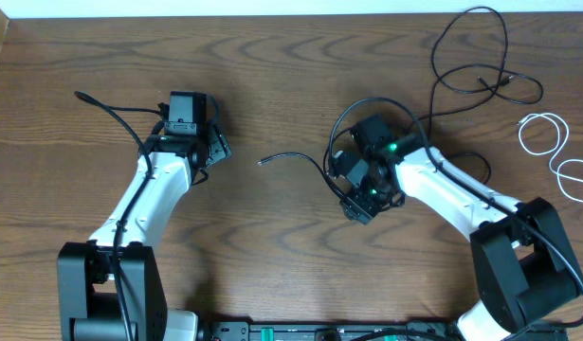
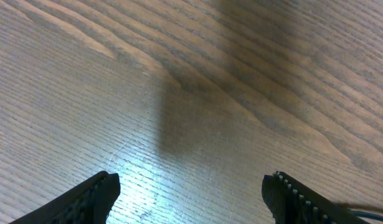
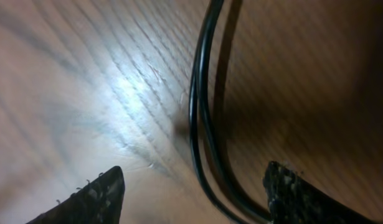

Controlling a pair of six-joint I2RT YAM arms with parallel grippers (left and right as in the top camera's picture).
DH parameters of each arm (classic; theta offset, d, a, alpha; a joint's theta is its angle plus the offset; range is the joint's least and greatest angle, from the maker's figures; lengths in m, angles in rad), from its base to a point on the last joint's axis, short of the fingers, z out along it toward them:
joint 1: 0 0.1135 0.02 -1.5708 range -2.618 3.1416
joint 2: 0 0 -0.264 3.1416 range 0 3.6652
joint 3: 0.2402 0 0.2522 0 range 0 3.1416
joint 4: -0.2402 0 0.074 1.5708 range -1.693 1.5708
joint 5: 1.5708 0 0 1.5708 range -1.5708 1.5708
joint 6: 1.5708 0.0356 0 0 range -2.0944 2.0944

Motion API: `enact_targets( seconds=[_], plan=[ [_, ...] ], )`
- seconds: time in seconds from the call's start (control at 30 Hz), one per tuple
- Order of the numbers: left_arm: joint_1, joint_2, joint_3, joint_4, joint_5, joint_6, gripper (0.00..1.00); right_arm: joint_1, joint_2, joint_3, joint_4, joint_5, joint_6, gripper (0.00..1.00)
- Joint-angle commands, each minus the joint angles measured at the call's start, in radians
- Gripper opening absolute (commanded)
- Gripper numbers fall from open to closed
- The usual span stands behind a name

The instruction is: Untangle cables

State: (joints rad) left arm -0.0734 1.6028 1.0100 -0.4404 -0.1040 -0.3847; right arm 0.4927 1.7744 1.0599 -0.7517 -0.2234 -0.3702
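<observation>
Left hand (image 2: 191, 185) sits wide open over the brown wooden desk (image 2: 179, 74) — right hand (image 3: 195, 177) is open too, thin black cable (image 3: 198, 106) running loose between its fingers.

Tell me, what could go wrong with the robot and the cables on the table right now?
1. Two strands of the black cable lie side by side between the fingers of the open right gripper. Closing there might pinch both strands and tighten the tangle.
2. In the overhead view, cable runs close by the right arm. A swing could snag it and drag the loops together.
</observation>
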Motion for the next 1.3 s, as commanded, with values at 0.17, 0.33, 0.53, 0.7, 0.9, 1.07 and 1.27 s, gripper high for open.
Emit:
enact_targets(
  seconds=[0.17,0.33,0.53,0.7,0.9,1.07,1.27],
  plan=[
    [0.005,-0.002,0.006,0.0,-0.012,0.006,0.79,0.027,0.012,-0.202,0.284,0.095,-0.005,0.44],
    [0.005,-0.002,0.006,0.0,-0.012,0.006,0.79,0.033,0.012,-0.24,0.372,0.134,-0.005,0.38],
    [0.005,-0.002,0.006,0.0,-0.012,0.006,0.79,0.033,0.012,-0.24,0.421,0.063,-0.005,0.45],
    [0.005,-0.002,0.006,0.0,-0.012,0.006,0.79,0.035,0.012,-0.243,0.428,0.06,-0.026,0.38],
    [0.005,-0.002,0.006,0.0,-0.013,0.006,0.79,0.046,0.011,-0.251,0.431,0.015,-0.068,0.27],
    [0.005,-0.002,0.006,0.0,-0.013,0.006,0.79,0.044,0.01,-0.238,0.456,0.006,-0.099,0.01],
    [0.005,-0.002,0.006,0.0,-0.013,0.006,0.79,0.043,0.01,-0.223,0.478,0.111,-0.098,0.01]
  ],
)
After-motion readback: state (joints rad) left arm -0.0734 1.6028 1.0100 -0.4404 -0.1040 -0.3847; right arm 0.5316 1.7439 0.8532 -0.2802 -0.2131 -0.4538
